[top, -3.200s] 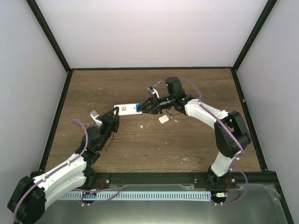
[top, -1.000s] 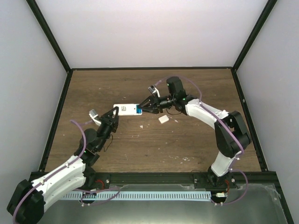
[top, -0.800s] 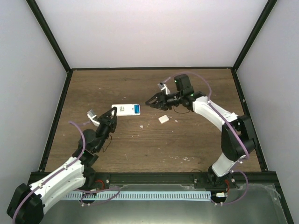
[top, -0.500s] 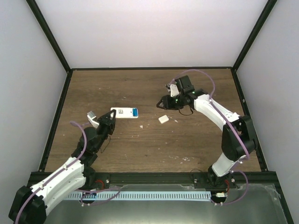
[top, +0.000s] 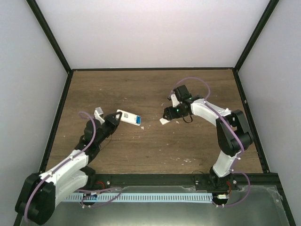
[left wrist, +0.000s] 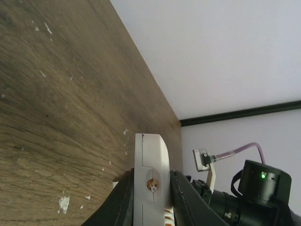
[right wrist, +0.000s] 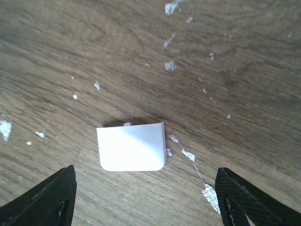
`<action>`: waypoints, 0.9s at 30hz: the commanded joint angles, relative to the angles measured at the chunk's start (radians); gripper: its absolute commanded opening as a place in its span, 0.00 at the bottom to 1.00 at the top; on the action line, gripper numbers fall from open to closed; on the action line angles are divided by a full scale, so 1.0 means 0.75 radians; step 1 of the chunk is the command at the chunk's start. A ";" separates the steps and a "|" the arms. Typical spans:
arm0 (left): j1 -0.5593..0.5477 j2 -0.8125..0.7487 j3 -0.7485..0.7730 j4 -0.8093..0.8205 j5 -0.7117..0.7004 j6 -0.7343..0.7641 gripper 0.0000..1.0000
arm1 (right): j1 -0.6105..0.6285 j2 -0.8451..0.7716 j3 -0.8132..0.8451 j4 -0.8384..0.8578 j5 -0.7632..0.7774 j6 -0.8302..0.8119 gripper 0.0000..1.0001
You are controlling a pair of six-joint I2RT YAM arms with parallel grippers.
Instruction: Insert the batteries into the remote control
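Top view: left pincer (top: 117,117) clamped the left end of the remote control (top: 131,118), left of centre over the counter (top: 141,89), long axis left-right, blue end pointing at the right arm. Right pincer (top: 167,113) hung over a small white cover plate (top: 163,121) — right arm clearly nearer it.

Left wrist: remote control (left wrist: 149,179) pinched edge-on.

Right wrist: jaws wide apart, empty — cover plate (right wrist: 131,153) flat on the wood between them, long side jaw to jaw.
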 commanded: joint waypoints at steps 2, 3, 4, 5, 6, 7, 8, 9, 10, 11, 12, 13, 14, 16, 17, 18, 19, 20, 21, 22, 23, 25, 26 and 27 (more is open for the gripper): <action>0.057 0.150 0.067 0.165 0.259 0.112 0.00 | 0.031 0.025 -0.029 0.075 0.030 -0.100 0.73; 0.064 0.174 0.070 0.174 0.276 0.115 0.00 | 0.036 0.028 -0.033 0.083 0.021 -0.109 0.73; 0.070 0.202 0.069 0.188 0.291 0.123 0.00 | 0.042 0.036 -0.035 0.088 0.018 -0.116 0.73; 0.076 0.227 0.072 0.199 0.315 0.132 0.00 | 0.049 0.044 -0.037 0.090 0.013 -0.124 0.73; 0.082 0.255 0.073 0.216 0.337 0.138 0.00 | 0.057 0.052 -0.036 0.091 0.015 -0.134 0.73; 0.086 0.283 0.078 0.232 0.368 0.154 0.00 | 0.067 0.060 -0.033 0.092 0.018 -0.145 0.73; 0.089 0.309 0.085 0.236 0.394 0.166 0.00 | 0.076 0.071 -0.031 0.089 0.024 -0.155 0.73; 0.090 0.333 0.090 0.244 0.412 0.176 0.00 | 0.087 0.082 -0.028 0.087 0.029 -0.164 0.73; 0.090 0.355 0.090 0.260 0.427 0.187 0.00 | 0.093 0.093 -0.025 0.086 0.033 -0.171 0.73; 0.090 0.375 0.090 0.271 0.438 0.194 0.00 | 0.102 0.104 -0.021 0.082 0.047 -0.175 0.73; 0.090 0.397 0.090 0.278 0.447 0.202 0.00 | 0.108 0.114 -0.016 0.079 0.065 -0.177 0.73; 0.090 0.412 0.092 0.286 0.458 0.213 0.00 | 0.112 0.125 -0.015 0.076 0.081 -0.175 0.73; 0.090 0.425 0.089 0.291 0.463 0.223 0.00 | 0.116 0.132 -0.015 0.073 0.097 -0.173 0.73; 0.090 0.446 0.083 0.307 0.471 0.240 0.00 | 0.124 0.142 -0.016 0.079 0.124 -0.172 0.74; 0.090 0.458 0.078 0.322 0.478 0.243 0.00 | 0.129 0.147 -0.018 0.081 0.133 -0.174 0.74; 0.090 0.471 0.075 0.337 0.488 0.248 0.00 | 0.132 0.152 -0.019 0.084 0.141 -0.174 0.75; 0.090 0.487 0.072 0.350 0.497 0.250 0.00 | 0.135 0.157 -0.019 0.087 0.149 -0.176 0.75; 0.090 0.503 0.070 0.370 0.508 0.252 0.00 | 0.137 0.165 -0.018 0.087 0.157 -0.176 0.75; 0.090 0.521 0.066 0.395 0.519 0.252 0.00 | 0.141 0.173 -0.017 0.088 0.169 -0.177 0.75; 0.090 0.543 0.064 0.421 0.532 0.248 0.00 | 0.146 0.181 -0.017 0.090 0.176 -0.182 0.75; 0.090 0.565 0.060 0.449 0.545 0.243 0.00 | 0.147 0.187 -0.016 0.090 0.181 -0.185 0.75; 0.090 0.611 0.046 0.514 0.562 0.224 0.00 | 0.153 0.194 -0.022 0.096 0.186 -0.194 0.73; 0.090 0.632 0.034 0.553 0.569 0.216 0.00 | 0.157 0.195 -0.026 0.099 0.189 -0.199 0.71; 0.090 0.651 0.027 0.587 0.572 0.208 0.00 | 0.159 0.196 -0.031 0.103 0.190 -0.205 0.69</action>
